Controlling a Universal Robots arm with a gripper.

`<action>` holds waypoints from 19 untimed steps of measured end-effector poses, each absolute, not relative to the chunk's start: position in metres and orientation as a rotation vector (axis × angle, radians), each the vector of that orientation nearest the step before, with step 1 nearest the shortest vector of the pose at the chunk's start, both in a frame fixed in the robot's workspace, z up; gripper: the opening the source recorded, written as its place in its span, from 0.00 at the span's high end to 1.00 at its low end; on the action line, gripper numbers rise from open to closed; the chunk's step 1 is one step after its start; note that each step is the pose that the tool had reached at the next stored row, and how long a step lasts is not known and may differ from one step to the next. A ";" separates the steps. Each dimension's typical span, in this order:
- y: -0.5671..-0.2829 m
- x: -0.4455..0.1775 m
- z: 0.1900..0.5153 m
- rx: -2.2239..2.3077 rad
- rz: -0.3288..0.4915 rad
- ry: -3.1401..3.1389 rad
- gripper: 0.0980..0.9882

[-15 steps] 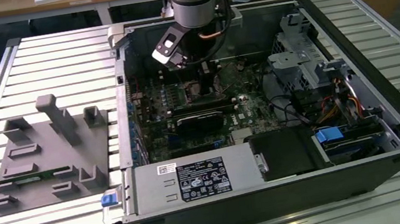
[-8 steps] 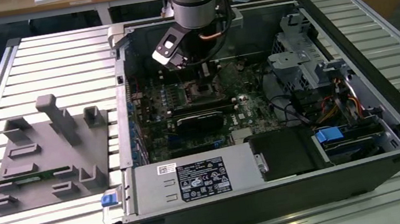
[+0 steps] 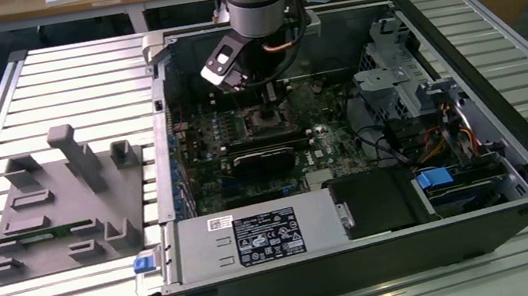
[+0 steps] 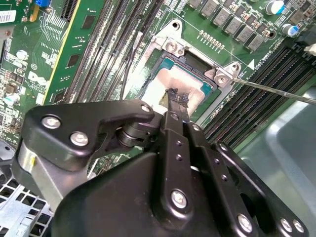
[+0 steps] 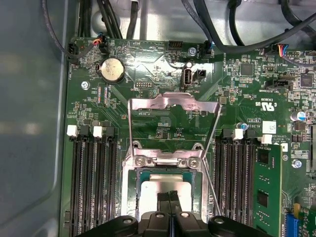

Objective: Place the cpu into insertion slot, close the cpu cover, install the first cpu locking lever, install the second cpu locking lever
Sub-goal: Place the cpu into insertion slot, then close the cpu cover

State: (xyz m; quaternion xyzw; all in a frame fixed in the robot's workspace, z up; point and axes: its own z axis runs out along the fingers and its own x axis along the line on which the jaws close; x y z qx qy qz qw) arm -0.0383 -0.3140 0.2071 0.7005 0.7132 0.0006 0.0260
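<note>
Fingers together, tips meeting, nothing visible between them. In the second wrist view the gripper (image 4: 176, 98) points down with its tips over the silver-grey top of the cpu (image 4: 157, 89). Cannot tell whether the tips touch the metal or hang just above it. The first wrist view gives the same reading: gripper (image 5: 169, 196) over the cpu (image 5: 157, 185).

The cpu lies flat inside the insertion slot (image 4: 217, 76), its green edge showing within the silver rim.

The cpu cover (image 5: 173, 101) is not down. It is swung up off the socket, and the green motherboard (image 5: 163, 74) shows through its square cut-out.

One thin locking lever (image 4: 276, 91) runs out from the socket corner, apart from the frame and unlatched.

Long black memory slots (image 5: 94, 187) flank the socket on both sides. A coin cell (image 5: 112, 69) sits on the board beyond the cover.

In the exterior view the gripper (image 3: 271, 92) reaches down into the open computer case (image 3: 367, 274), which lies on a slatted table (image 3: 75, 74). A grey fixture (image 3: 62, 202) sits on the table toward the exterior view's left, right beside the case.
</note>
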 end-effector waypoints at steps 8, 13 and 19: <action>-0.314 -0.038 0.208 2.165 0.002 2.204 0.97; -0.314 -0.038 0.210 2.165 0.002 2.204 0.97; -0.314 -0.038 0.216 2.165 0.002 2.204 0.97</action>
